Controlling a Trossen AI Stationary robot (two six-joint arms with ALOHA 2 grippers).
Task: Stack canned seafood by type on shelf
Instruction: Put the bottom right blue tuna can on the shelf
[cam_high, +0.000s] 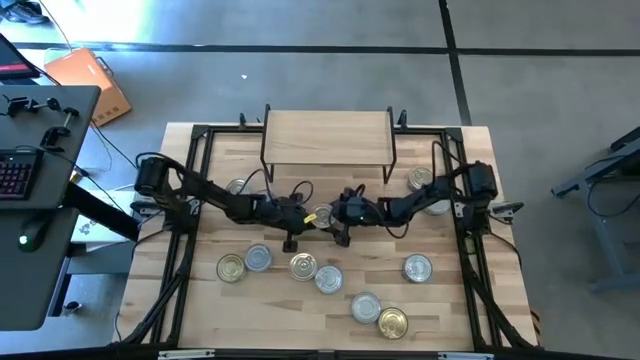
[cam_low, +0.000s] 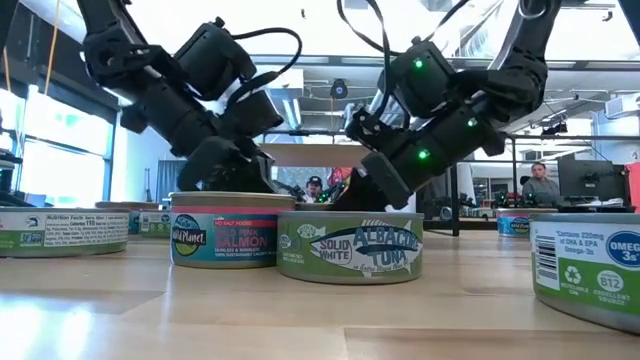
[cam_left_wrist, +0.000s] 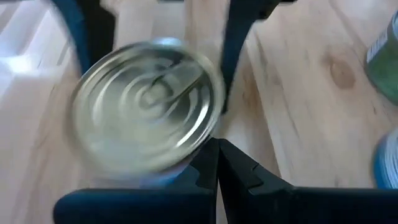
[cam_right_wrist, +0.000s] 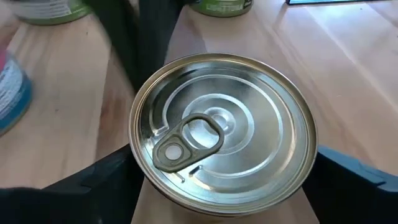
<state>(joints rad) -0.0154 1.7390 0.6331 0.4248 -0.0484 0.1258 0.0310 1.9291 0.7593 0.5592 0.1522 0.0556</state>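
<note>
two grippers meet over the middle of the desk (cam_high: 470, 300), just in front of the shelf (cam_high: 328, 137), which stands bare at twelve o'clock. the right gripper (cam_right_wrist: 224, 186) is the one at work: its fingers are spread wide to either side of a tin (cam_right_wrist: 222, 134) with a ring-pull lid, flanking its rim, and whether they already press on it i cannot tell. from above, that same tin (cam_high: 322, 215) lies between the two grippers at the centre of the desk. the left gripper (cam_left_wrist: 217, 165) hangs at nine o'clock of it, fingers pressed together and holding nothing, with the tin close ahead of its tips. the other tins are loose on the desk: two (cam_high: 419, 179) at two to three o'clock near the right arm's base, one (cam_high: 237, 187) at ten o'clock beside the left arm, and the rest scattered from five to seven o'clock, among them a gold-lidded one (cam_high: 231, 268) and another gold one (cam_high: 392, 321). at desk level a salmon tin (cam_low: 225, 230) and an albacore tuna tin (cam_low: 350, 247) stand side by side under the arms. the step in hand looks like the first pick, with nothing stacked yet. next, the right fingers would need to close squarely on the rim, lift clear, and carry the tin toward twelve o'clock onto the shelf, while the left arm keeps out of the way.
</note>
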